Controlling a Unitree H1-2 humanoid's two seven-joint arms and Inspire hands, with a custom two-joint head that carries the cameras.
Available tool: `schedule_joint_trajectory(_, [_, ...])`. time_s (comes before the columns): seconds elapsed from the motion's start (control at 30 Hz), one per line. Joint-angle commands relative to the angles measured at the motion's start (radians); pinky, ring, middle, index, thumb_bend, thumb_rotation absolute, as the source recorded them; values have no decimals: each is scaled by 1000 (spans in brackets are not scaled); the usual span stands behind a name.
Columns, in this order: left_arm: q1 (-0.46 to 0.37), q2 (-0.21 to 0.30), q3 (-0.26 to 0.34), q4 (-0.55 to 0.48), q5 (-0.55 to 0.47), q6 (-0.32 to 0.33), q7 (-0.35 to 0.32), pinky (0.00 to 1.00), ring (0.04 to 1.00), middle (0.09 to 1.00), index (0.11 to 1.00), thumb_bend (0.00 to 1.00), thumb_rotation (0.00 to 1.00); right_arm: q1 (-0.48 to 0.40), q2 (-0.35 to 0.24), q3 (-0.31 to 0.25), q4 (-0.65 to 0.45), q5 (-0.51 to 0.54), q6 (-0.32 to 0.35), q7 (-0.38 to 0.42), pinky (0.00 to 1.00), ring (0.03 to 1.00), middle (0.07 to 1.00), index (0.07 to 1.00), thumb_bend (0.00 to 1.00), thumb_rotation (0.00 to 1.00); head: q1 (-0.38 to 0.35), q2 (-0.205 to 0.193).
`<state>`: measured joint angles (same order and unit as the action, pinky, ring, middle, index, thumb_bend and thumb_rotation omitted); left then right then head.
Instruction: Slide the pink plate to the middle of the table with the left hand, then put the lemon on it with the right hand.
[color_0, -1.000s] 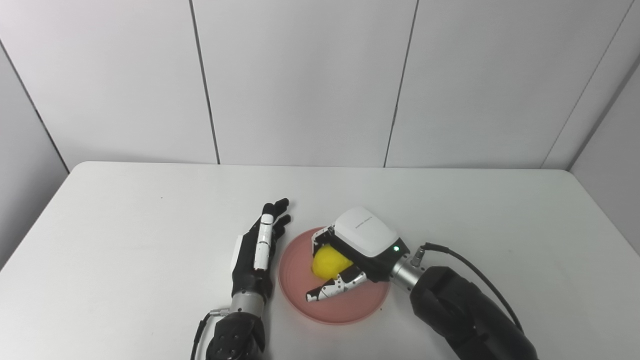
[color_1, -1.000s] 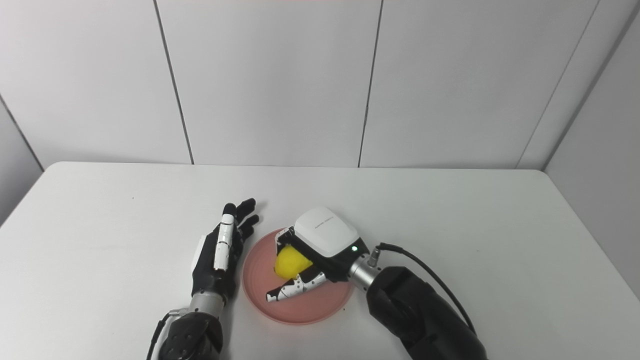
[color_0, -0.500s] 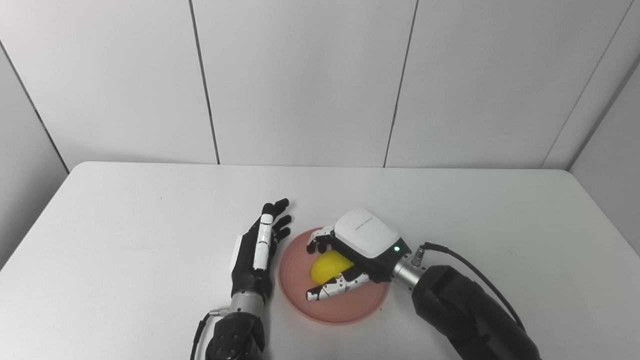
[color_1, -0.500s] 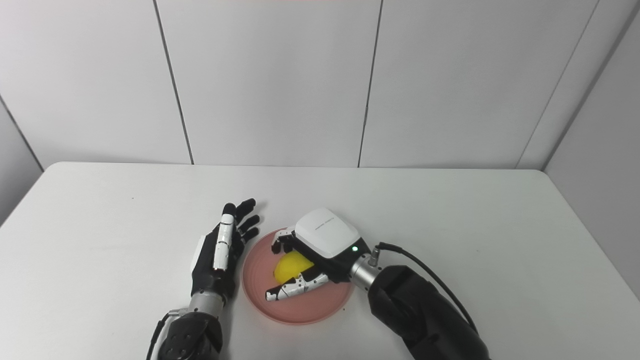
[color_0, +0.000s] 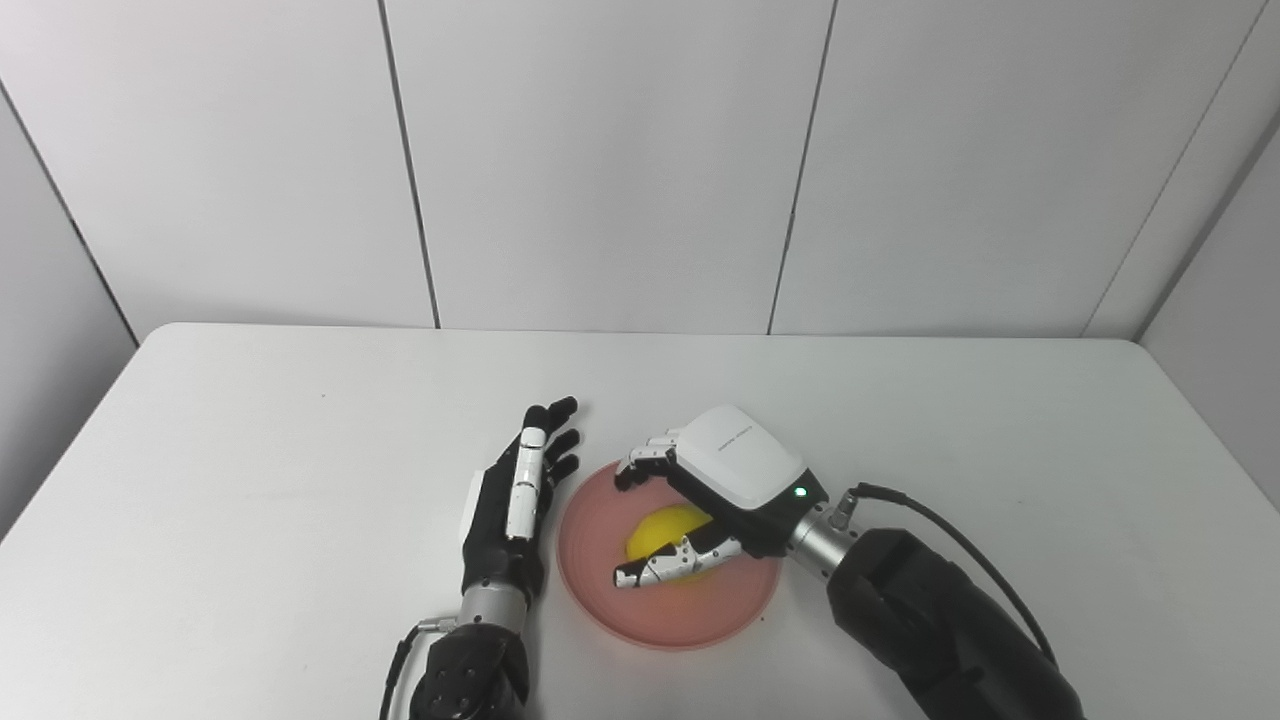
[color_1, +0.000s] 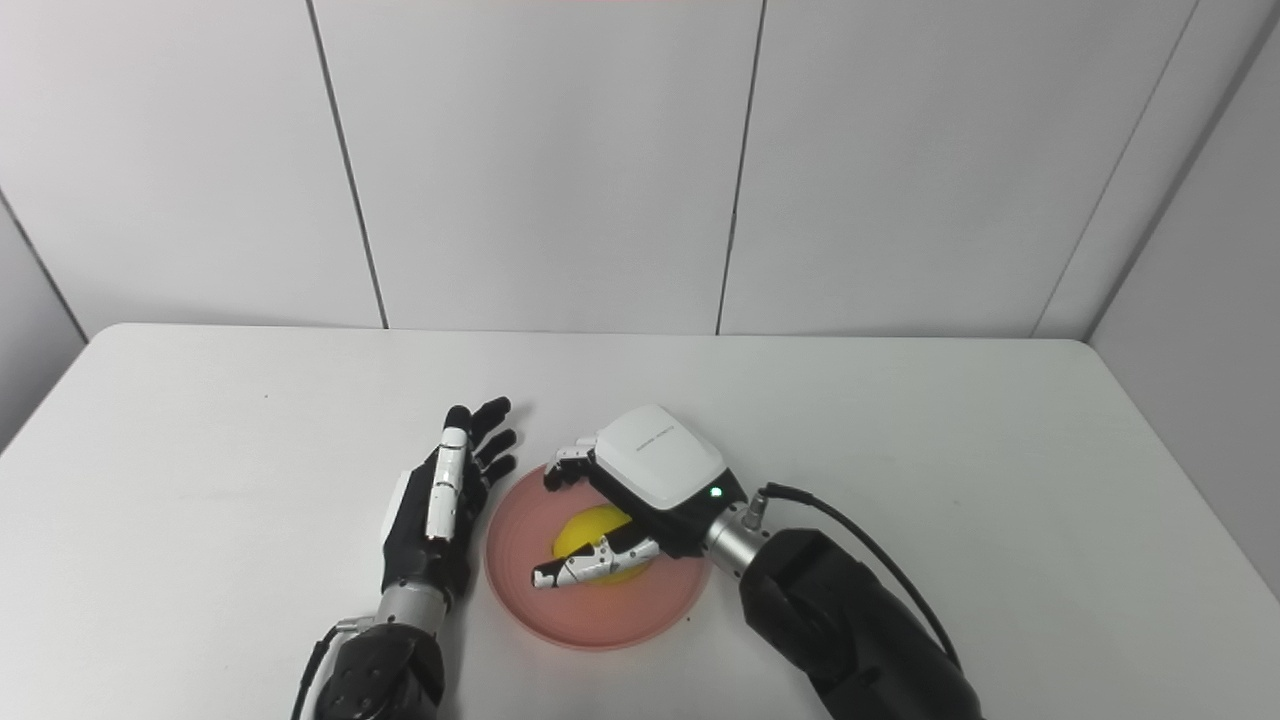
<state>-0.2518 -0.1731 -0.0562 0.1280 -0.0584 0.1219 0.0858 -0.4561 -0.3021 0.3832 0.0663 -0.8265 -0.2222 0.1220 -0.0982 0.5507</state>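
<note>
The pink plate (color_0: 690, 615) lies on the white table near its front middle. The yellow lemon (color_0: 662, 530) rests on the plate. My right hand (color_0: 725, 488) hovers just over the lemon with its fingers loosely bent; the thumb crosses in front of the fruit and the fingers reach past the plate's far rim. It holds nothing. My left hand (color_0: 515, 500) stands on edge, flat and open, right beside the plate's left rim. The same lemon (color_1: 590, 527) shows under the right hand (color_1: 650, 480) in the right eye view.
The white table (color_0: 250, 450) ends at a grey panelled wall behind. A black cable (color_0: 950, 545) loops from the right wrist over the forearm.
The right hand's fingers have opened and lifted off the lemon, which now lies lower on the plate. The left hand has stayed where it was.
</note>
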Motion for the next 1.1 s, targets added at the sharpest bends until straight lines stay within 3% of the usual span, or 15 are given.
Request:
schedule_joint_trajectory(0.0, [2, -35, 9, 12, 2, -7, 22, 881, 848, 860, 766, 618, 944, -6, 26, -47, -30, 104, -6, -18, 547, 635, 696, 729, 677, 931, 0, 1])
schedule_joint_trajectory(0.17, [-5, -35, 19, 18, -1, 1, 27, 913, 830, 876, 775, 616, 940, 45, 109, -168, -36, 374, 44, 1, 607, 694, 744, 753, 703, 996, 1, 1])
schedule_joint_trajectory(0.37, [-10, -26, 31, 19, -34, 3, 4, 907, 868, 913, 787, 638, 948, 86, 196, -300, 10, 583, 12, -59, 700, 762, 794, 799, 684, 1000, 2, 3])
schedule_joint_trajectory(0.47, [-17, -24, 46, 21, -53, 3, 8, 897, 884, 925, 780, 646, 929, 103, 221, -345, 38, 618, 10, -99, 746, 806, 832, 832, 717, 1000, -1, 5])
schedule_joint_trajectory(0.53, [-25, -19, 52, 26, -51, 0, 16, 786, 884, 924, 783, 635, 947, 113, 231, -364, 64, 625, -9, -129, 783, 844, 870, 878, 693, 1000, 0, 5])
schedule_joint_trajectory(0.67, [-41, -14, 74, 45, -55, -35, 16, 918, 908, 918, 805, 646, 937, 142, 256, -397, 104, 656, 7, -176, 864, 887, 933, 988, 699, 1000, 2, 9])
schedule_joint_trajectory(0.83, [-71, 14, 88, 93, -16, -87, 27, 950, 894, 896, 848, 645, 940, 161, 297, -435, 137, 765, 49, -174, 980, 932, 962, 1000, 695, 991, 0, 11])
schedule_joint_trajectory(0.97, [-109, 57, 91, 126, -3, -61, 11, 989, 925, 928, 914, 672, 982, 170, 315, -445, 164, 772, 54, -200, 999, 945, 976, 1000, 706, 1000, -1, 15])
schedule_joint_trajectory(1.07, [-143, 79, 100, 165, -6, -83, 8, 999, 957, 956, 939, 672, 968, 174, 318, -444, 186, 755, 40, -220, 1000, 967, 981, 1000, 703, 1000, -4, 17])
